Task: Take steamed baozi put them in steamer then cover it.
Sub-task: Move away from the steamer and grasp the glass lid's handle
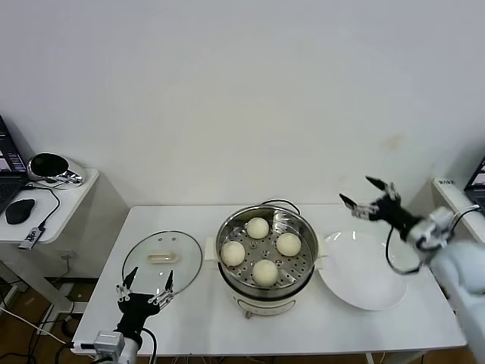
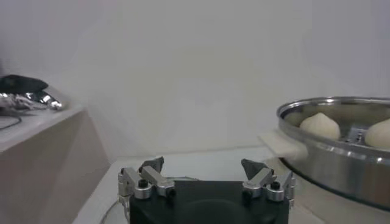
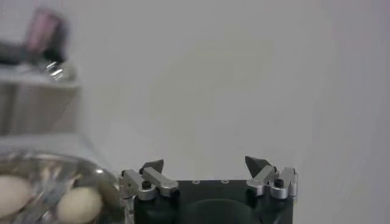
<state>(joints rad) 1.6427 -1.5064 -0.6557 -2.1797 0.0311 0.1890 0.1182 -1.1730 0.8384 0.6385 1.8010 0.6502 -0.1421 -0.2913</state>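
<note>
All four steamed baozi [image 1: 258, 227] are sitting on the perforated tray inside the steamer [image 1: 264, 291], one toward the wall, one toward the near edge, one on each side, spaced apart from one another, and the pot is uncovered. The steamer stands at the middle of the white table [image 1: 193, 318], on its cream-white base with a side handle showing on each flank. The cover [image 1: 162, 258] lies flat on the table just beside the steamer, on the robot's left, its cream bar handle facing up. Over on the robot's right, a flat white plate [image 1: 362, 274] rests close against the steamer's other side with nothing on it. The left gripper [image 1: 145, 282] is held well above the table at the near edge of the cover, jaws spread wide, nothing between them; the left wrist view shows the two fingertips [image 2: 151, 164] well apart with the steamer's steel rim [image 2: 332, 143] off to one side and two buns peeking above it. The right gripper [image 1: 362, 196] is raised above the far side of the plate, jaws also wide apart and holding nothing. A small side table [image 1: 57, 205] stands off to the robot's left.
</note>
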